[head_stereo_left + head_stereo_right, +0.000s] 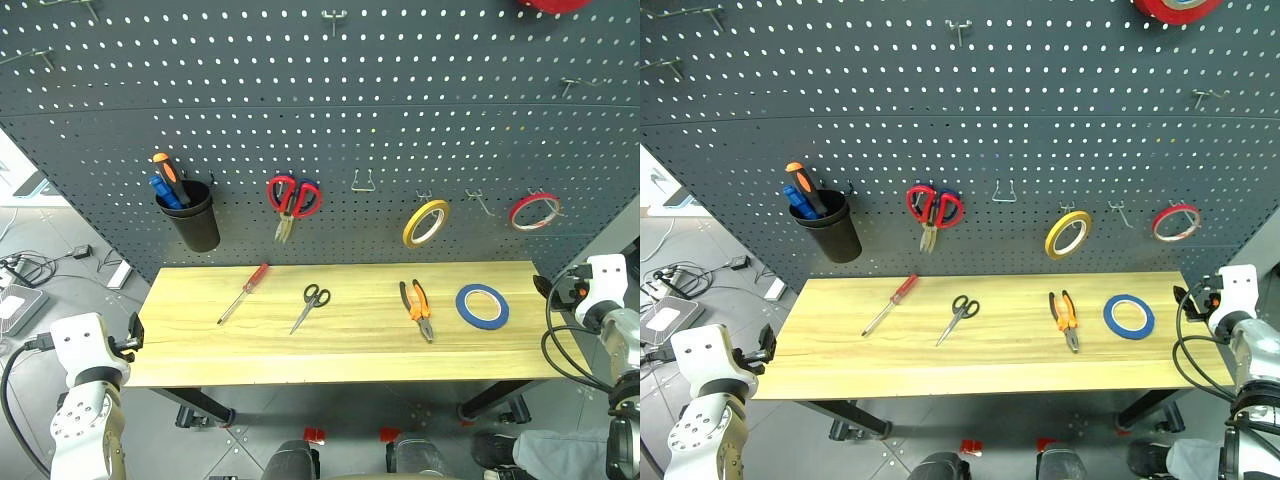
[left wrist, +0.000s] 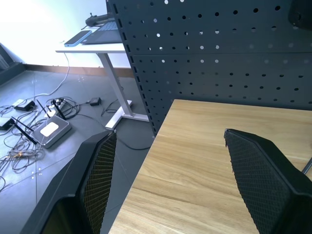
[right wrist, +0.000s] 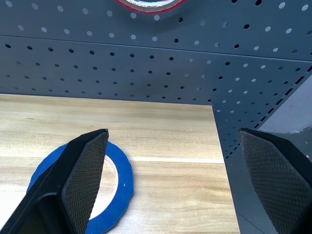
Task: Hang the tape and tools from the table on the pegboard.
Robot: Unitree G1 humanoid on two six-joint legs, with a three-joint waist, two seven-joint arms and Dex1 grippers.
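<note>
Your right tool [image 3: 170,180] gapes wide and empty, just beside the blue tape [image 1: 482,305]; your left tool [image 2: 168,185], apparently clear of the tape, is wide too.

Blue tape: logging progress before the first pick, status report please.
Both grippers open, empty: left gripper, right gripper. Blue tape flat on table, unhung. Nothing in the way.
</note>
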